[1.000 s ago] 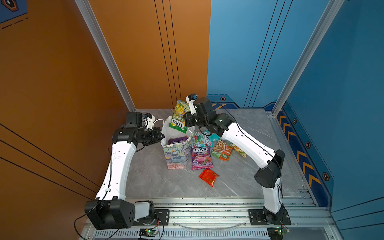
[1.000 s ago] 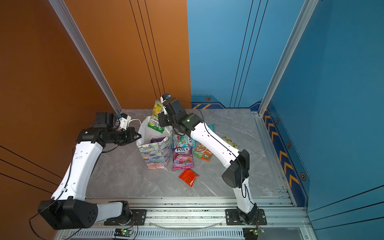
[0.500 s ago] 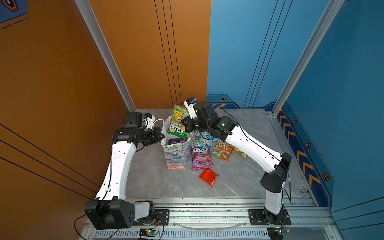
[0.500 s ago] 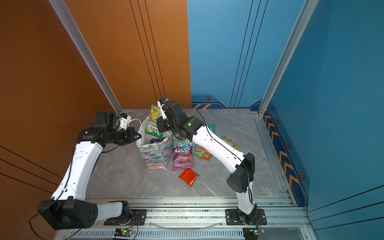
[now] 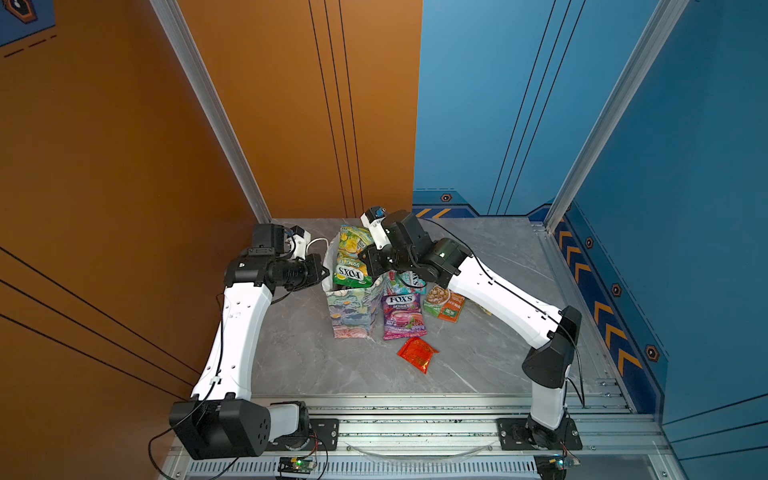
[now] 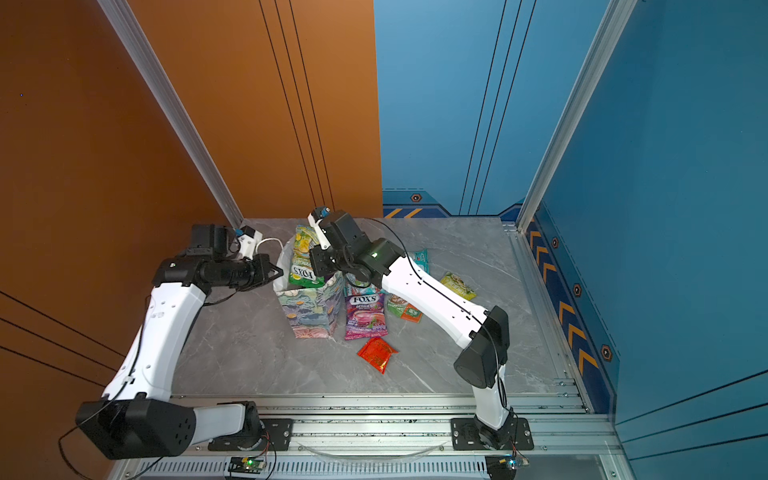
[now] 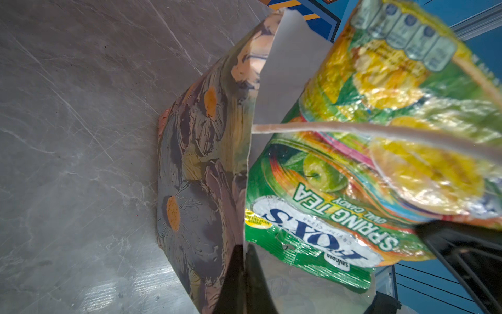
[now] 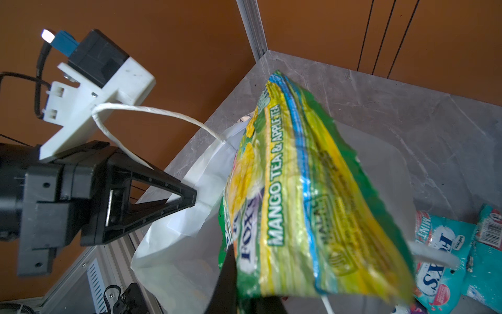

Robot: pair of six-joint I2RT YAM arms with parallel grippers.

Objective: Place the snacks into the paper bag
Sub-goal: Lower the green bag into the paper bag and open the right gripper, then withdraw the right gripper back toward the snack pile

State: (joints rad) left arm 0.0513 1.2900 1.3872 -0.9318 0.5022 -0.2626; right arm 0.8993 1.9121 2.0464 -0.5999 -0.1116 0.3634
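While pinching paper bag (image 5: 353, 313) rim with left gripper (image 8: 191, 198), inserting green packet (image 5: 351, 259) clamped in right gripper (image 5: 369, 266); next: lower, release.

A green and yellow FOX'S packet (image 8: 298, 217), marked MANGO TEA & APPLE TEA, is held tilted over the open paper bag (image 8: 184, 244) by the right gripper (image 8: 244, 299). The bag's white rim is pinched by the left gripper (image 8: 190, 199). A white cord handle (image 8: 152, 111) is looped up beside it. On the grey table (image 8: 407, 114), teal FOX'S packets (image 8: 440, 244) are seen.
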